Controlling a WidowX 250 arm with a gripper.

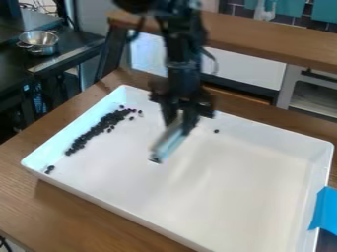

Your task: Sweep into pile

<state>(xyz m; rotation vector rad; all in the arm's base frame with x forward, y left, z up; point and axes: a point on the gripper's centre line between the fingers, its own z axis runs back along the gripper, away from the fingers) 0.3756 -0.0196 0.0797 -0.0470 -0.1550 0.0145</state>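
Judging by how the dark pieces [109, 119] lie, you are well along but short of a finished pile. Most of them sit inside the white tray [230, 197], close along its left side in the view, in a long, narrow band. The upper part of that band is the thickest, with pieces touching and crowding one another; lower down it thins into a loose line. So the bulk looks collected on one side, yet the shape reads as a streak more than a heap.

You have several strays to bring in. A small cluster [49, 170] lies apart near the tray's left corner, below the band's lower end. A few loose bits [140, 112] sit just beside the band's upper end. One lone piece [216, 131] rests well apart, on the other side of the gripper [180, 123]. There is also a dark spot [155, 160] at the low end of your pale sweeping tool [172, 141]; you can't tell whether it is another piece or part of the tool.

Your claw is pinching that tool, which slants down over the tray between the band and the lone piece. What's left, as you might judge it, is to fetch the lone piece across, pull in the corner cluster, and push the band's thin end up toward its thick end.
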